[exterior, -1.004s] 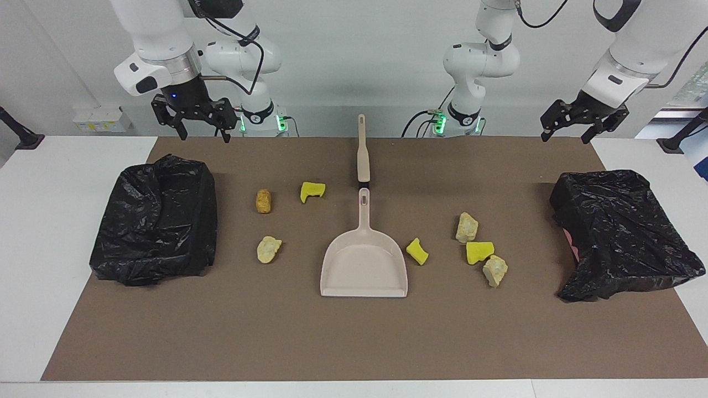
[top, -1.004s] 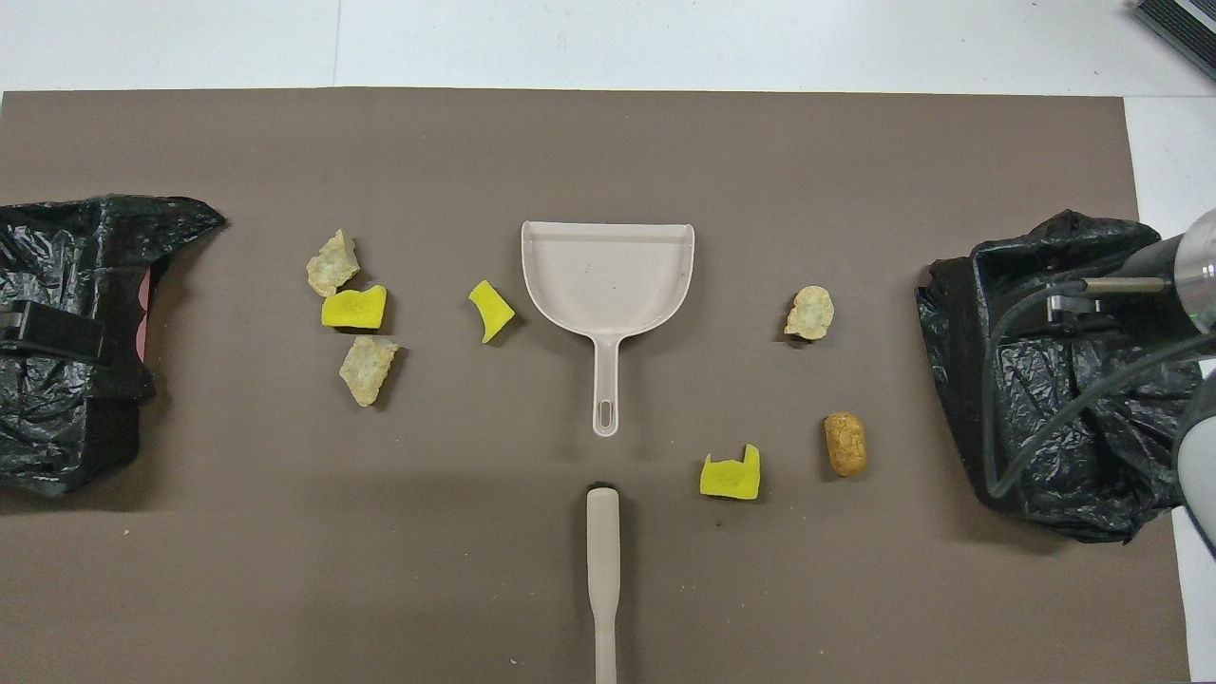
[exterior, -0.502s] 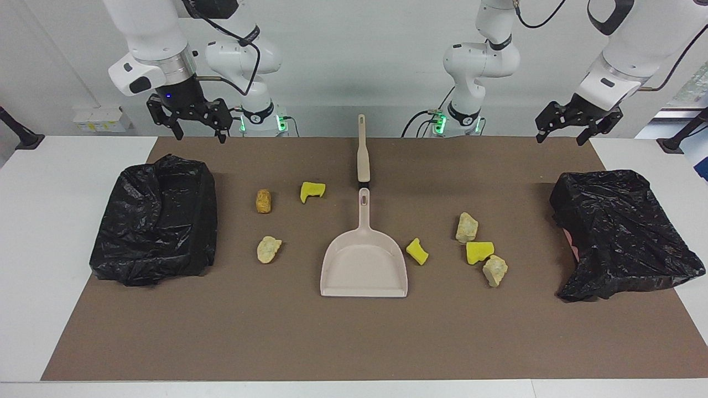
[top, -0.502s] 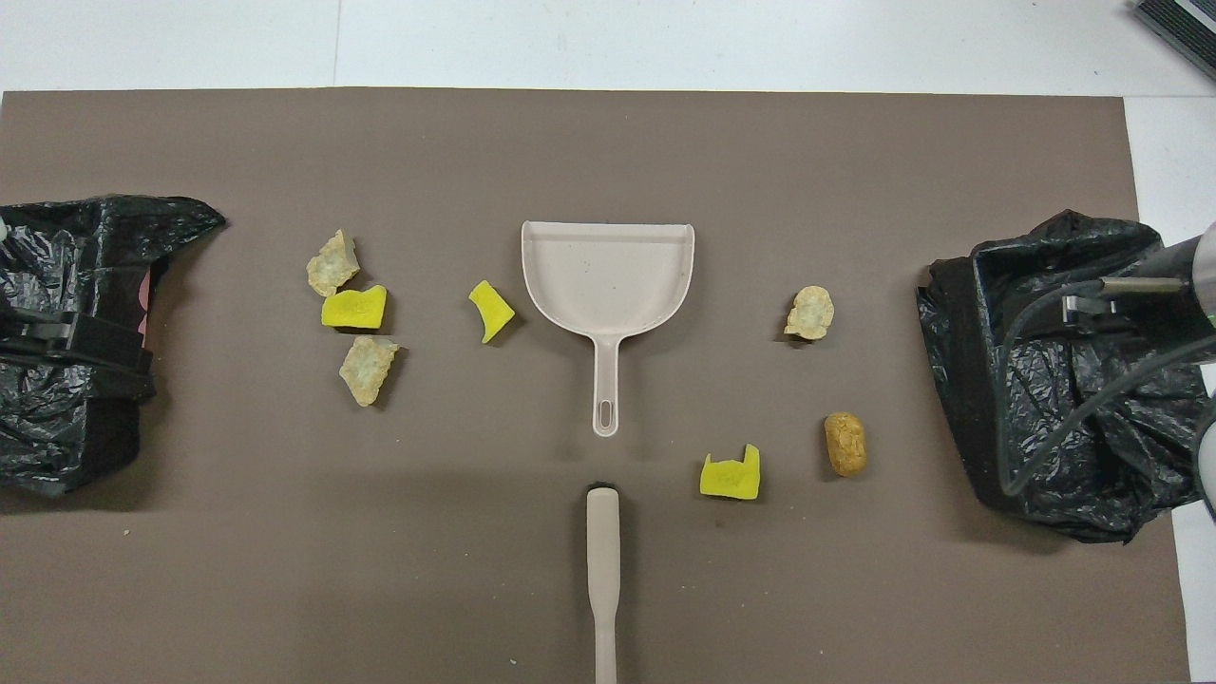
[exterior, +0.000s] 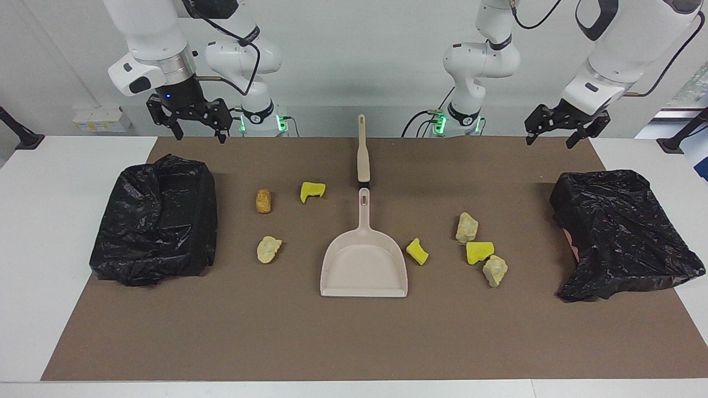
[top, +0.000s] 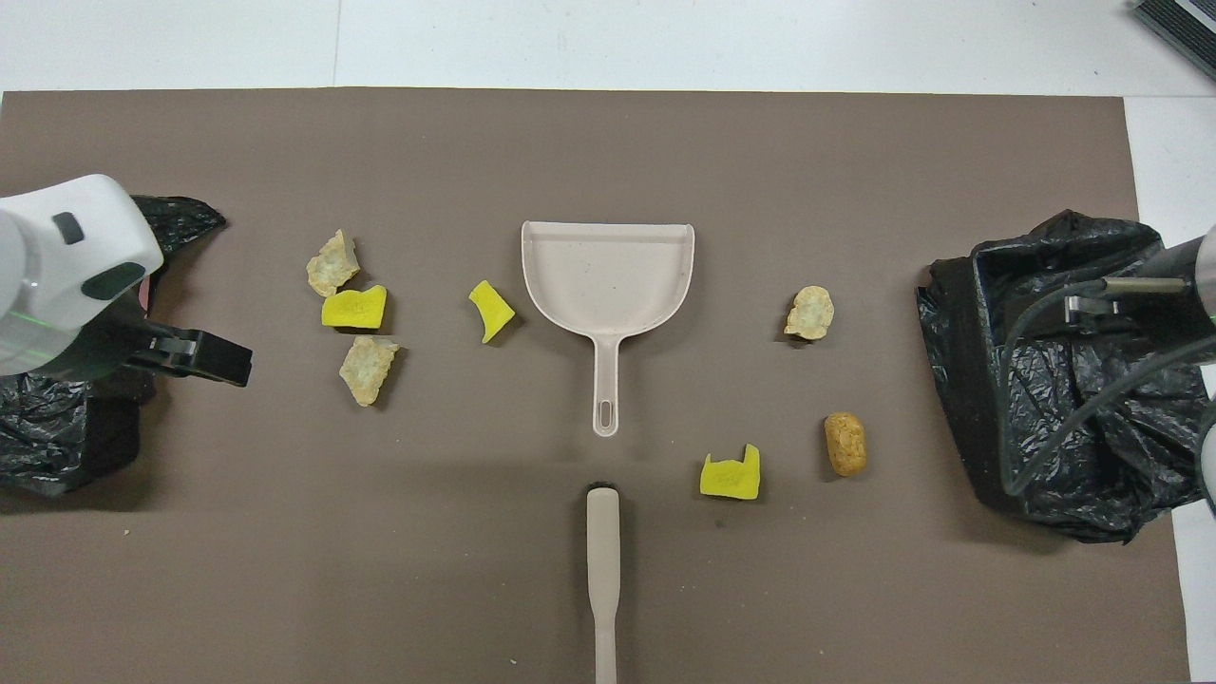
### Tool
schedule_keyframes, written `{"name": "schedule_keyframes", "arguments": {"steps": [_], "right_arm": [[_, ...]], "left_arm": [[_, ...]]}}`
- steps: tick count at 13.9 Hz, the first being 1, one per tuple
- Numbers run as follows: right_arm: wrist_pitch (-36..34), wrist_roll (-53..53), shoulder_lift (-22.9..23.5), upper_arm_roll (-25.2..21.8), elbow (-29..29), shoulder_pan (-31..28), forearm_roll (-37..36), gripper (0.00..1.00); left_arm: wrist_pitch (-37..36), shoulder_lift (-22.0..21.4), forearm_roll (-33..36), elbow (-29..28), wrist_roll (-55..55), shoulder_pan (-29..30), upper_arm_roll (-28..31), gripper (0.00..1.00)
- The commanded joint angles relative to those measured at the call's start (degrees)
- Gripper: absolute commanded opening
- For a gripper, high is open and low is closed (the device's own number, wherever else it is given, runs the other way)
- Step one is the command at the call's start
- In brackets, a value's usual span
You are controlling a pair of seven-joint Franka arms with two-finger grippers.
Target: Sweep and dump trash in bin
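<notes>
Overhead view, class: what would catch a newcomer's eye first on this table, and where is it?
The beige dustpan lies mid-mat, its handle toward the robots, in line with a brush handle. Bright yellow sponge chunks and pale crusty lumps lie scattered at both sides of it. A black-bagged bin sits at each end of the table.
</notes>
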Motion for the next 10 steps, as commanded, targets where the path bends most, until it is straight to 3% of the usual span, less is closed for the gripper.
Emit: {"name": "schedule_keyframes", "arguments": {"steps": [1, 3, 10], "right_arm": [[3.8, -0.7, -1.3, 0.5, -2.6, -0.2, 0.8, 1.00], [7.5, 2.3, 1.4, 1.3, -3.1, 1.0, 1.0, 1.00], [21.2, 20.1, 14.0, 1.3, -2.4, 15.5, 0.3, 1.00]], "left_arm": [[6.9, -4.3, 0.7, -8.9, -2.4, -4.1, 0.8, 1.00], [11.5, -6.0, 0.5, -15.0, -2.3, -5.3, 0.6, 1.00], [26.6, -10.7, 0.4, -33.8, -2.3, -11.2, 0.5, 1.00]]}}
